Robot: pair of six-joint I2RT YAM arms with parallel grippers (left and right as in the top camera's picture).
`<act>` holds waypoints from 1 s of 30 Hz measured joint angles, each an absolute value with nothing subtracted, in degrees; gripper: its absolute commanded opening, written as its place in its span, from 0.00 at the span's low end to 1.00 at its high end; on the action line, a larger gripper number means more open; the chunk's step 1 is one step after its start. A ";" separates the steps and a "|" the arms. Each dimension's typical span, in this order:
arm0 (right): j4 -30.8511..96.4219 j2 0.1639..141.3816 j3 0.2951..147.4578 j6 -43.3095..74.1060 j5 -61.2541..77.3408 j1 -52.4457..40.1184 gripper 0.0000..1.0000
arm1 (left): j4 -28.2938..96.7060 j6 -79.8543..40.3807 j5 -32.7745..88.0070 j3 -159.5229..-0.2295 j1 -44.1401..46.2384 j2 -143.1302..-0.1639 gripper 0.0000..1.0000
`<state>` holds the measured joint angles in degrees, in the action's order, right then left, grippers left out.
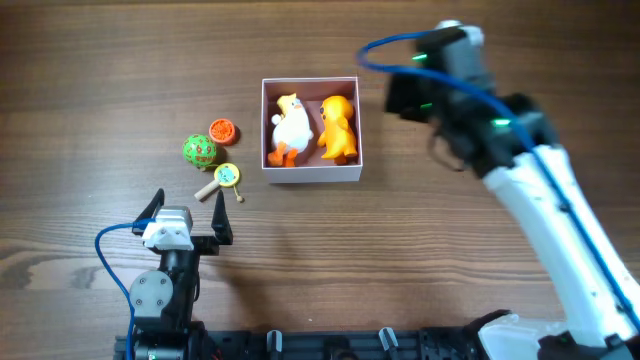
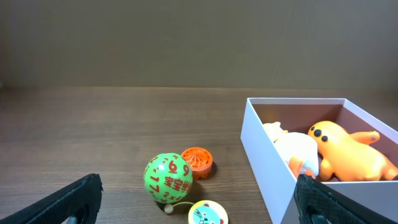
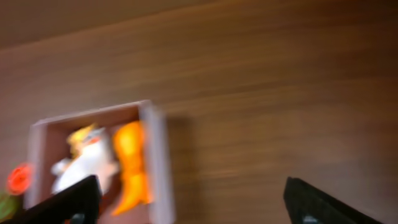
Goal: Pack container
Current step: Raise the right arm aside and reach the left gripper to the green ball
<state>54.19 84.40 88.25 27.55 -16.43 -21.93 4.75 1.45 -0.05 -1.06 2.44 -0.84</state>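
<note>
The container (image 1: 312, 174), a white-walled box with a pink floor, holds a white duck toy (image 1: 290, 130) and an orange animal toy (image 1: 338, 128). Left of it on the table lie a green number ball (image 1: 199, 150), an orange disc toy (image 1: 222, 131) and a small yellow rattle drum (image 1: 226, 176). My left gripper (image 1: 190, 222) is open and empty, near the front edge, short of the ball (image 2: 168, 178), the disc (image 2: 197, 160) and the drum (image 2: 208, 213). My right gripper (image 3: 189, 202) is open and empty, above the table just right of the container (image 3: 157, 162); that view is blurred.
Bare wooden tabletop (image 1: 120, 80) lies all round. The right arm (image 1: 540, 190) stretches from the front right toward the container's right side. The container wall (image 2: 267, 162) stands to the right of the left gripper.
</note>
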 measured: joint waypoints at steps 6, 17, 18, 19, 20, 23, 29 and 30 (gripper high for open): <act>59.90 83.66 88.25 26.39 -17.04 -13.13 1.00 | 4.75 1.45 -0.05 -1.06 2.44 -0.84 1.00; 60.18 83.66 88.23 26.22 -17.02 -12.53 1.00 | 4.75 1.45 -0.05 -1.06 2.44 -0.84 1.00; 60.18 83.66 88.23 26.22 -17.02 -12.53 1.00 | 4.75 1.45 -0.05 -1.06 2.44 -0.84 1.00; 60.18 83.66 88.23 26.22 -17.02 -12.53 1.00 | 4.75 1.45 -0.05 -1.06 2.44 -0.84 1.00; 60.18 83.66 88.23 26.22 -17.02 -12.53 1.00 | 4.75 1.45 -0.05 -1.06 2.44 -0.84 1.00; 60.18 83.66 88.23 26.22 -17.02 -12.53 1.00 | 4.75 1.48 0.40 -1.06 2.44 -0.84 1.00; 60.18 83.66 88.23 26.22 -17.02 -12.53 1.00 | 3.88 0.97 2.94 -1.06 2.44 -0.84 1.00; 60.18 83.66 88.23 26.22 -17.02 -12.53 1.00 | 3.81 -0.32 2.96 -1.06 2.44 -0.84 1.00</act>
<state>60.18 83.66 88.23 26.22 -17.02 -12.53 3.81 -0.32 2.96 -1.06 2.44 -0.84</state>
